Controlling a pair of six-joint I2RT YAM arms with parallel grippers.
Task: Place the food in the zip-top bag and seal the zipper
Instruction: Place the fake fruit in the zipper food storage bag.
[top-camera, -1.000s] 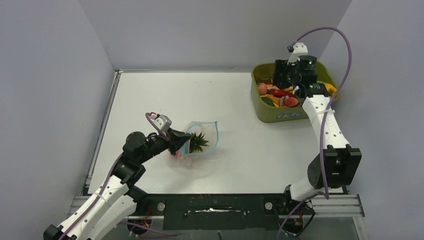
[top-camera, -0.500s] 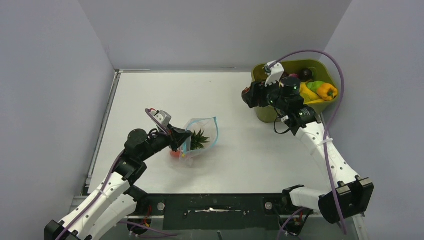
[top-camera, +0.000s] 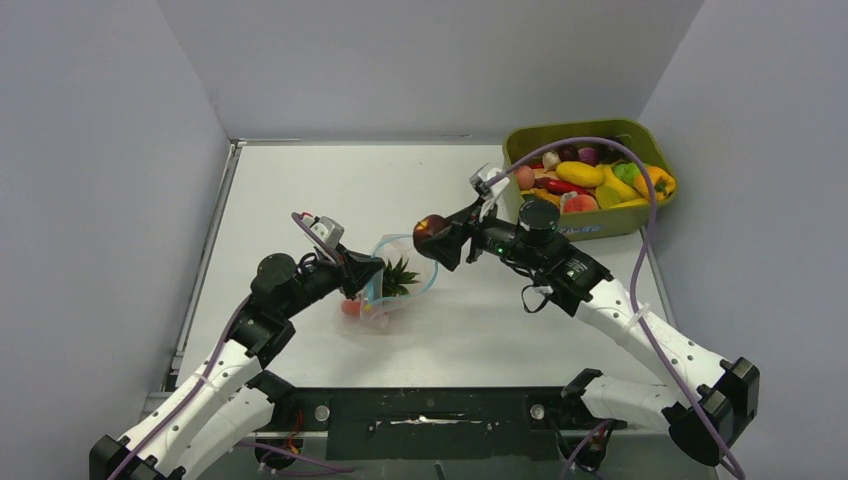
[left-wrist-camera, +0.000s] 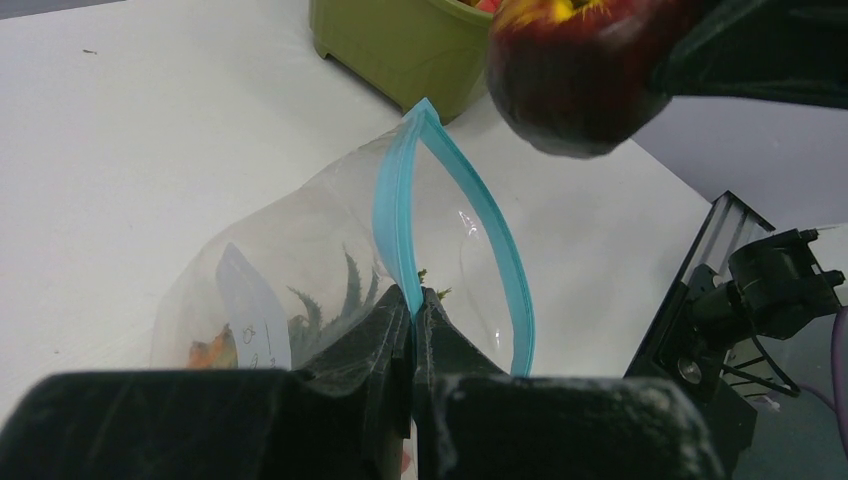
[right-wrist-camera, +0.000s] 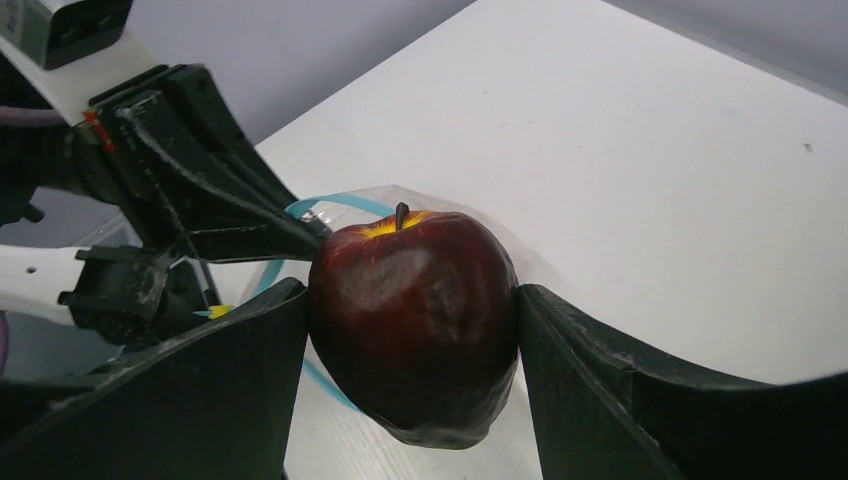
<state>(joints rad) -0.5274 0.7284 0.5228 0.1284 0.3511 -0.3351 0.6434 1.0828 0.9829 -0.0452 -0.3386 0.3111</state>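
The clear zip-top bag (top-camera: 408, 296) lies mid-table with its mouth held open; my left gripper (top-camera: 376, 277) (left-wrist-camera: 412, 296) is shut on one lip of the teal zipper (left-wrist-camera: 396, 205) (top-camera: 434, 272). Inside the bag is a pineapple with a green crown (top-camera: 398, 279) (left-wrist-camera: 342, 298), and a red piece (top-camera: 350, 307) lies by my fingers. My right gripper (top-camera: 432, 232) (right-wrist-camera: 410, 294) is shut on a dark maroon apple (right-wrist-camera: 415, 310) (left-wrist-camera: 578, 72) and holds it in the air just above and right of the bag's mouth.
An olive-green tub (top-camera: 592, 229) (left-wrist-camera: 400, 45) with several more toy fruits and vegetables stands at the back right. Grey walls close in the table on three sides. The arm bases sit along the near edge.
My right arm has swung left from the tub to over the bag's mouth, carrying the apple. My left gripper has kept its hold on the zipper lip, and the mouth is open about as wide as before.
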